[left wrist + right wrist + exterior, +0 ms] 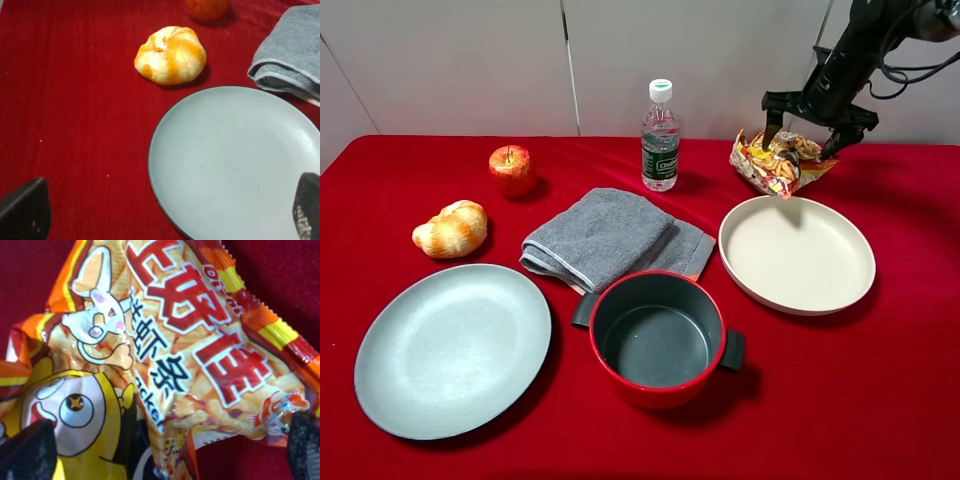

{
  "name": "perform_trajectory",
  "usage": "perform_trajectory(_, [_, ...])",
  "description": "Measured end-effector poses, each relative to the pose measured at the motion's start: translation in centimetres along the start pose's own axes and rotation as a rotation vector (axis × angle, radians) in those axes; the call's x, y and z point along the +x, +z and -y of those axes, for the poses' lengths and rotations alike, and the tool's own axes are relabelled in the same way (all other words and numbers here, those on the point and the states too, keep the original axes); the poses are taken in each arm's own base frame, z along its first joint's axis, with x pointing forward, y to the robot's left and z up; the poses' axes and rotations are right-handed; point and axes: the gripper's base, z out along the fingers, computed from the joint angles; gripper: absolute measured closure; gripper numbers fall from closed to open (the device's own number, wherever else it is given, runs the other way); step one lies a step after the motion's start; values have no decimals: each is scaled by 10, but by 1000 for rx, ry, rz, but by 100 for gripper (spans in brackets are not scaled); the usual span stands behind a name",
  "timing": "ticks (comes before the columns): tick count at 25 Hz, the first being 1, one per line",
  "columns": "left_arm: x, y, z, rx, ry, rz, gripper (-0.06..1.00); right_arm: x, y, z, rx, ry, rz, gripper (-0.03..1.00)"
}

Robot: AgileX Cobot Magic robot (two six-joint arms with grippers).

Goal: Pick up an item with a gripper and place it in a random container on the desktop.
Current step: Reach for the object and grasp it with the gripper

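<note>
The item, a crinkly orange, yellow and red snack bag [778,162], lies on the red cloth just behind the container and fills the right wrist view [165,345]. My right gripper [804,138] is down over the bag and open, one finger on each side, with nothing clamped; its dark fingertips [25,452] show at the corners of the right wrist view. The container, a cream-white shallow dish [798,258], sits in front of the bag and holds nothing. My left gripper [165,215] hangs open above the grey-blue plate and is out of the high view.
A grey-blue plate [453,348] lies front left, a red pot [658,338] front centre. A folded grey towel [610,238] is mid-table, a water bottle [660,137] behind it. A red apple [511,167] and a bread roll [451,228] sit at the left.
</note>
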Motion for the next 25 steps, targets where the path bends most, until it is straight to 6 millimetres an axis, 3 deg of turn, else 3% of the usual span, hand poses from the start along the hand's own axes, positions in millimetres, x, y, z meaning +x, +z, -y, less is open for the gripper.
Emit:
perform_trajectory(15, [0, 0, 0, 0, 0, 0, -1, 4, 32, 6, 0, 20, -46, 27])
perform_trajectory(25, [0, 0, 0, 0, 0, 0, -1, 4, 36, 6, -8, 27, -45, 27])
